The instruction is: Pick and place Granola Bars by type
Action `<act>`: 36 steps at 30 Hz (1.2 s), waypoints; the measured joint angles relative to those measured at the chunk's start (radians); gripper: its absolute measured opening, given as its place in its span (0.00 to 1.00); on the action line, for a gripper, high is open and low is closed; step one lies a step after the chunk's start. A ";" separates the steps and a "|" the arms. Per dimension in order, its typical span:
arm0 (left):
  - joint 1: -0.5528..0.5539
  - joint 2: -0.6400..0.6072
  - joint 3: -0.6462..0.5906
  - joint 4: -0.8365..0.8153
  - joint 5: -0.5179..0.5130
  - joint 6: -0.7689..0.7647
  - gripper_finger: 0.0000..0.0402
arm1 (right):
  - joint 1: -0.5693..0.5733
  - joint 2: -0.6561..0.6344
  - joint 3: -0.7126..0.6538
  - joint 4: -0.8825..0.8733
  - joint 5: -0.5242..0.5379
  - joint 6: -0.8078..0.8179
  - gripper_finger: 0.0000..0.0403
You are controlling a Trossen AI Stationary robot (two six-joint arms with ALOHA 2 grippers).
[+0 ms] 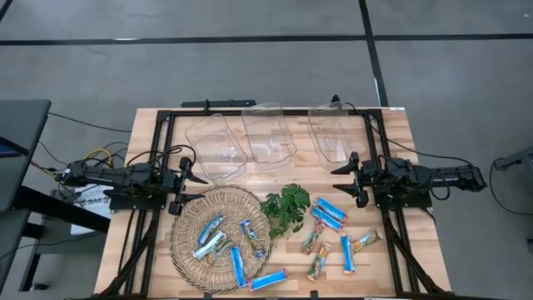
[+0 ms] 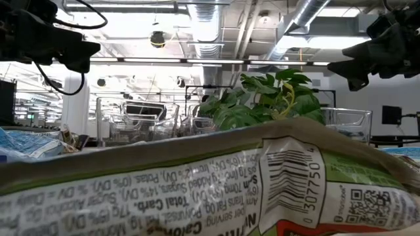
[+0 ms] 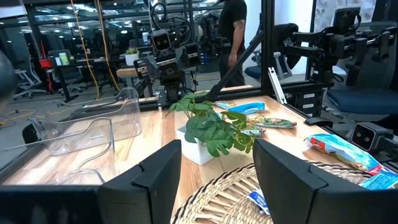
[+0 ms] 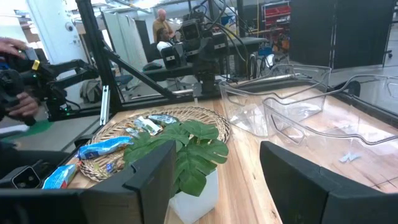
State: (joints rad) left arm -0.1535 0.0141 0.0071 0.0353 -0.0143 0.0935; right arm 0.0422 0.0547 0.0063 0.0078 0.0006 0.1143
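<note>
Several granola bars (image 1: 212,235), blue and blue-and-silver, lie in a round wicker basket (image 1: 185,218) at the near left. More bars (image 1: 329,213), blue and tan-orange, lie flat on the wood to its right. One wrapped bar (image 2: 197,177) fills the front of the low view. My left gripper (image 1: 193,179) (image 3: 217,180) hangs open at the table's left, above the basket's far rim. My right gripper (image 1: 348,177) (image 4: 217,180) hangs open at the right, beyond the loose bars. Both point level toward the middle with nothing between the fingers.
Three clear plastic containers (image 1: 215,147), (image 1: 268,133), (image 1: 333,133) stand in a row along the far side. A green leafy plant (image 1: 285,208) in a small white pot (image 3: 196,149) stands mid-table between basket and loose bars. A black frame (image 1: 375,125) borders the table. People stand in the room beyond.
</note>
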 joint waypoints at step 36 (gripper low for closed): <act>-0.160 1.057 0.655 -0.486 -0.230 -0.379 0.48 | 0.000 0.000 0.000 0.000 0.000 0.000 0.56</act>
State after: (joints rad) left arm -0.3135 1.0709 0.6625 -0.4505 -0.2445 -0.2854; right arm 0.0424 0.0547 0.0061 0.0080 0.0008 0.1143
